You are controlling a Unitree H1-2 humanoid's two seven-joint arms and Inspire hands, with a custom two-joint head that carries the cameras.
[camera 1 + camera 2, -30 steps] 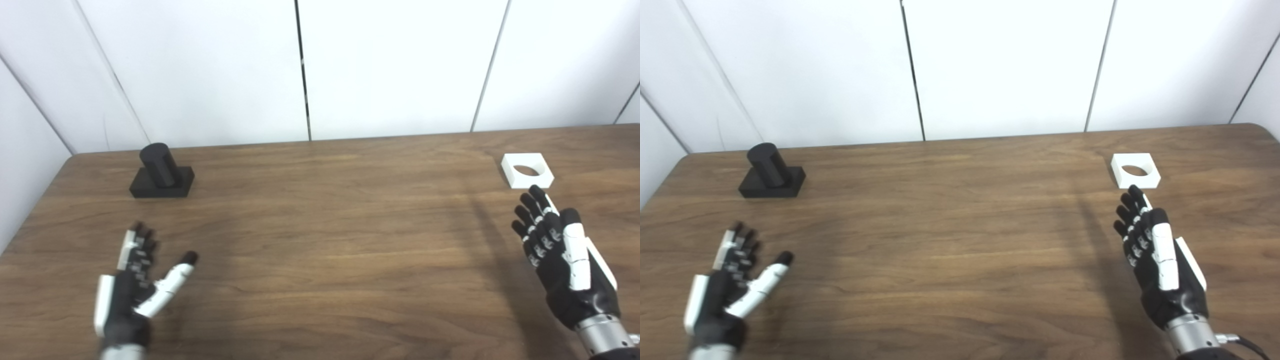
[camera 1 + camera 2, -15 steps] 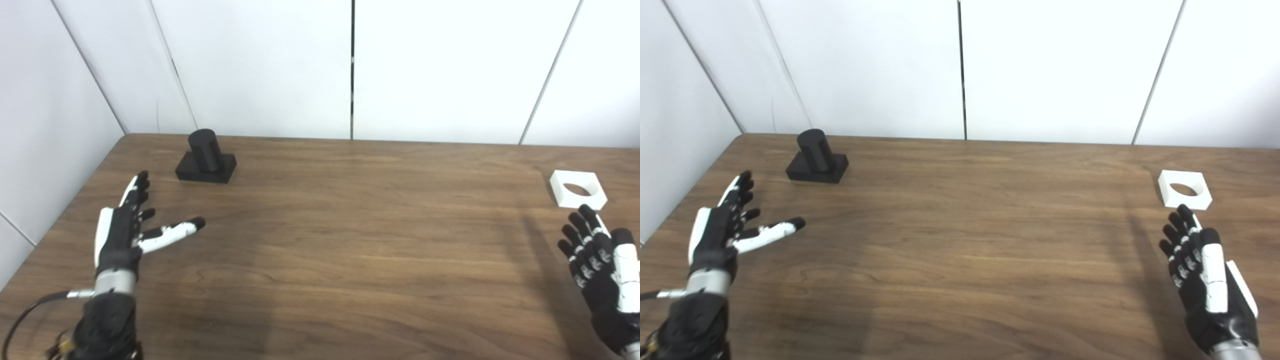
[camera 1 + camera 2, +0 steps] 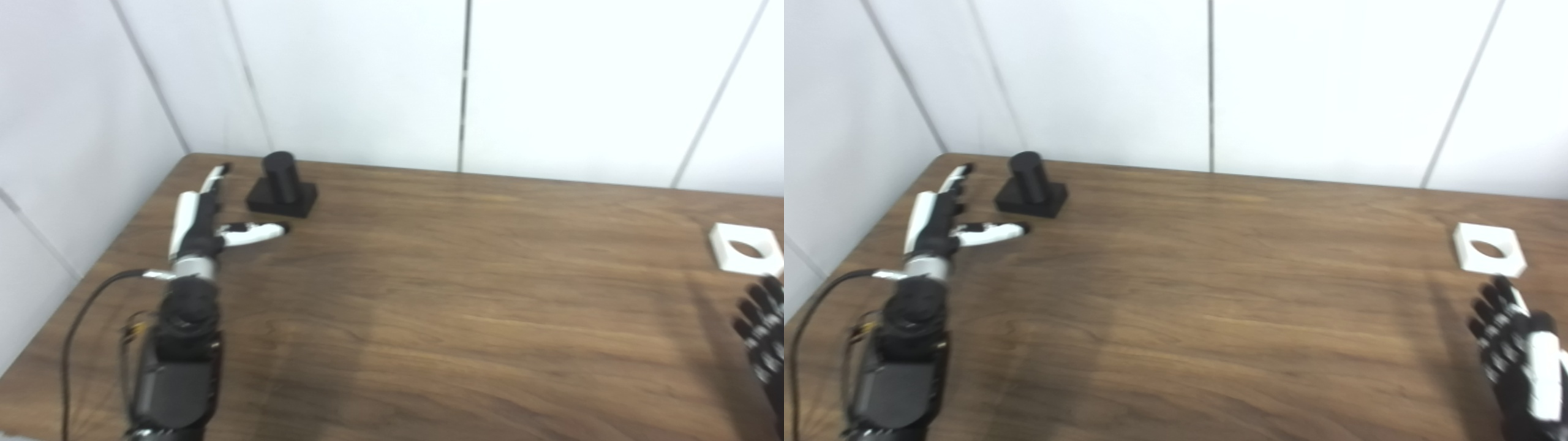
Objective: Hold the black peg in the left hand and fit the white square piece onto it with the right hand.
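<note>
Left hand (image 3: 937,222) and right hand (image 3: 1519,361) empty, fingers spread, above brown wooden table (image 3: 1213,294), white panelled walls (image 3: 1311,86) behind.

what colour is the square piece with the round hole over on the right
White. The square piece shows best in the right eye view, lying on the brown wooden table.

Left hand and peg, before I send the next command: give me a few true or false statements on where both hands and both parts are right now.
1. The left hand is open beside the black peg, not holding it. True.
2. The white square piece already sits on the peg. False: it lies flat on the table, far right.
3. The right hand grips the white piece. False: it is open, short of it.
4. The peg stands upright on its base. True.
</note>
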